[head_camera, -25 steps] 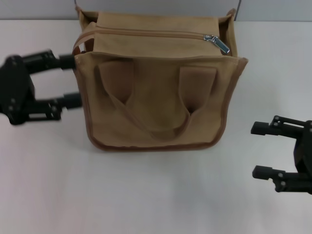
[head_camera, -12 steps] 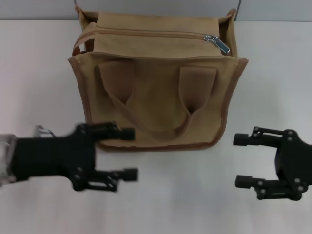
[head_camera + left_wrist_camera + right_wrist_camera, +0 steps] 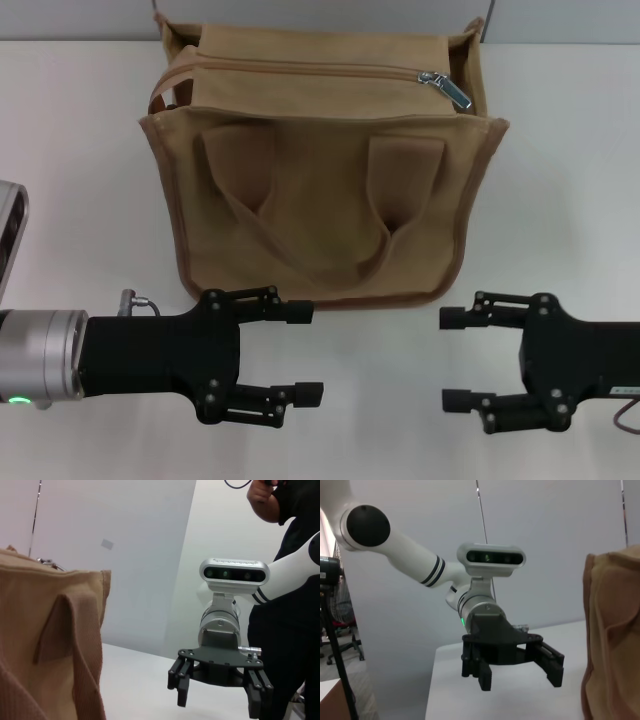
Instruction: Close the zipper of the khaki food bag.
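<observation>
The left gripper [image 3: 305, 352] hovers with its fingers spread, holding nothing, at the near left, facing the right gripper [image 3: 448, 358], likewise spread and empty at the near right. Beyond both, the khaki food bag [image 3: 320, 200] stands on the white table [image 3: 90, 150]. The zipper [image 3: 300, 68] runs along its top, its silver pull [image 3: 445, 88] at the far right end, seemingly zipped.

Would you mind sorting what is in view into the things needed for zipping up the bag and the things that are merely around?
For the job:
- khaki food bag
- zipper, its silver pull tab at the bag's right end
- left gripper, open, on the near side of the bag
- right gripper, open, on the near side of the bag

Merely around:
- white table
- person in black behind the right arm
</observation>
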You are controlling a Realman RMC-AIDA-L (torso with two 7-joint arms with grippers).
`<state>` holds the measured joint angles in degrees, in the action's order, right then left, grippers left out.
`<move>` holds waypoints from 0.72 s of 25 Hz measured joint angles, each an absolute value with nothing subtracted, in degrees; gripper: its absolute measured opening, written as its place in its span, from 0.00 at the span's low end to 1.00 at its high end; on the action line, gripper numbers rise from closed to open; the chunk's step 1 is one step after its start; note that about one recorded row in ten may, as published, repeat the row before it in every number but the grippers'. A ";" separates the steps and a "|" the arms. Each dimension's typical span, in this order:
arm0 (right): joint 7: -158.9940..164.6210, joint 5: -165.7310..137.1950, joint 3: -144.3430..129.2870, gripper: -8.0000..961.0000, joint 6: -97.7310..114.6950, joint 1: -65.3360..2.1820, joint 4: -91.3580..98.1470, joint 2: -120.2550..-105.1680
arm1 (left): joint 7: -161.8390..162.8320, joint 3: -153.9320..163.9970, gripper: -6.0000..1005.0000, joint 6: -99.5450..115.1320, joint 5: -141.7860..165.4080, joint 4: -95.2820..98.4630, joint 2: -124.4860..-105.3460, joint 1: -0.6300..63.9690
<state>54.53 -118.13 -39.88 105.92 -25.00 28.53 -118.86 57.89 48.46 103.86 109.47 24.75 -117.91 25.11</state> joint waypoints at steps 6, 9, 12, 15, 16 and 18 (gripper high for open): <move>54.25 -118.17 -40.95 0.80 104.82 -25.26 27.57 -118.89 | 57.92 48.50 0.83 103.61 109.53 24.69 -117.94 25.07; 53.97 -118.17 -40.96 0.80 104.84 -25.26 27.24 -118.91 | 57.94 48.52 0.83 103.61 109.71 24.65 -117.78 24.89; 53.96 -118.17 -40.96 0.80 104.93 -25.18 27.17 -118.92 | 58.05 48.52 0.83 103.75 109.85 24.62 -117.65 24.81; 53.96 -118.17 -40.96 0.80 105.15 -25.16 27.16 -118.92 | 58.05 48.52 0.83 103.78 110.00 24.61 -117.63 24.75; 53.96 -118.16 -40.96 0.80 105.25 -25.17 27.15 -118.92 | 58.06 48.52 0.83 103.78 110.08 24.61 -117.62 24.73; 53.96 -118.13 -40.96 0.80 105.36 -25.17 27.15 -118.92 | 58.07 48.52 0.83 103.76 110.12 24.61 -117.61 24.68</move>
